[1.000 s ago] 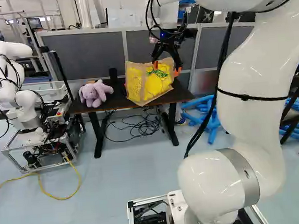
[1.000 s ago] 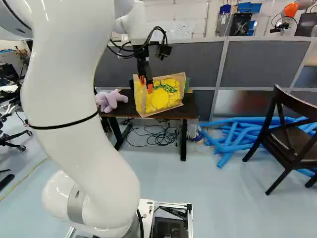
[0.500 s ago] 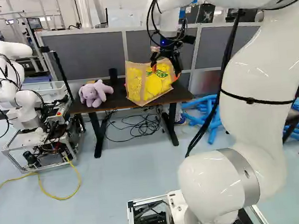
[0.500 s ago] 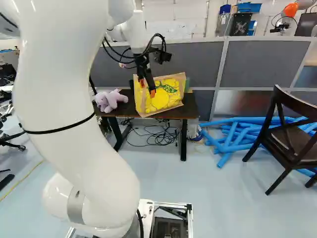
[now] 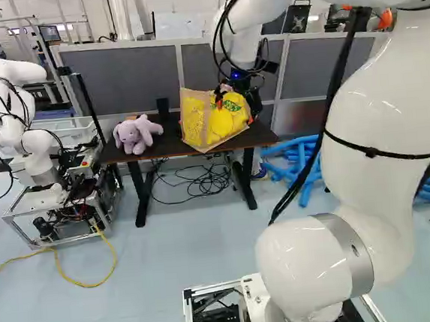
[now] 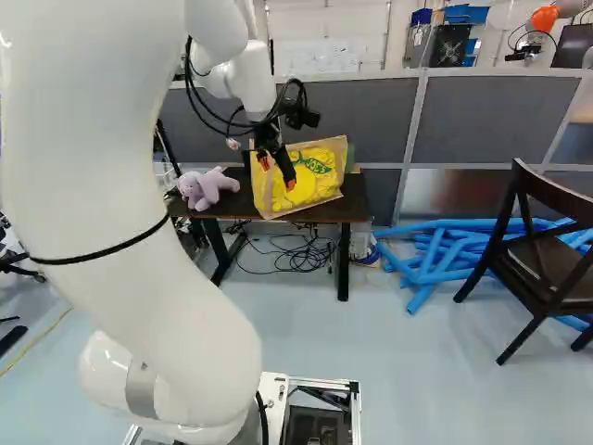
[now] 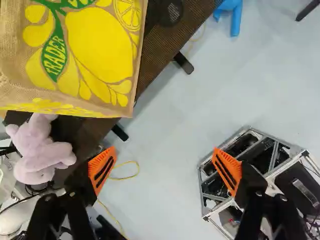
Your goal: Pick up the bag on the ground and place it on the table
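The bag (image 5: 199, 125) stood on the tabletop (image 5: 170, 147), apparently just to the far side of the tool (image 7: 163, 150), which hung spread wide with nothing clasped.

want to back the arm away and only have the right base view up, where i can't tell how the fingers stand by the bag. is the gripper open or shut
Observer: Open: the wrist view shows the gripper with its two orange pads standing well apart.
Operator: is any of the bag between them
Observer: No, the wrist view shows the bag ahead of the gripper, none of it between the pads.
Operator: my arm hides what's past the plush toy end of the table, anything there
Observer: Yes, another robot stands off that end in the left base view.
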`<state>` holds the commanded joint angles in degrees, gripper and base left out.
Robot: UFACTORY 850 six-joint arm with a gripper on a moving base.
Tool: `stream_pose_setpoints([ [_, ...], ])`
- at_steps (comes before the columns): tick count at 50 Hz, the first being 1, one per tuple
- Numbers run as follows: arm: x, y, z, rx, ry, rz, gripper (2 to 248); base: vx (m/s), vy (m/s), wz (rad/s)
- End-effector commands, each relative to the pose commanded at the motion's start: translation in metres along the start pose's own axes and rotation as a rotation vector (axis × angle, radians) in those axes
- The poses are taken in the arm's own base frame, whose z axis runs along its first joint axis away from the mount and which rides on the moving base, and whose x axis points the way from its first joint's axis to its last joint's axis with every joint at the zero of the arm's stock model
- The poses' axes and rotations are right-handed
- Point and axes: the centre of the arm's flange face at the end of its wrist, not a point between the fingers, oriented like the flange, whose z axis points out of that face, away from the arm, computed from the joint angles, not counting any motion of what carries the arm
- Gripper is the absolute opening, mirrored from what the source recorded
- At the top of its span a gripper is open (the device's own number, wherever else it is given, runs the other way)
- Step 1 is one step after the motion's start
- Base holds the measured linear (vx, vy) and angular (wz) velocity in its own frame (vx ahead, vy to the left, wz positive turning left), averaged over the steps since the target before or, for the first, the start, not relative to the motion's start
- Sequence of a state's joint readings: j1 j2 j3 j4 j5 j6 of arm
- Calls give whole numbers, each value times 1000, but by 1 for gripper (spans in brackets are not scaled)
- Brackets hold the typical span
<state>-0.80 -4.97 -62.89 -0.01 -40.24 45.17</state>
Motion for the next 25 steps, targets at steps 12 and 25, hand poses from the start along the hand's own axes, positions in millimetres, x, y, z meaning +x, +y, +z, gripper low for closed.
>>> stream_pose_setpoints([
  [12, -14, 14, 18, 62, 66, -78, 247, 0, 0, 0],
  [25, -33, 31, 39, 130, 151, -170, 247, 0, 0, 0],
])
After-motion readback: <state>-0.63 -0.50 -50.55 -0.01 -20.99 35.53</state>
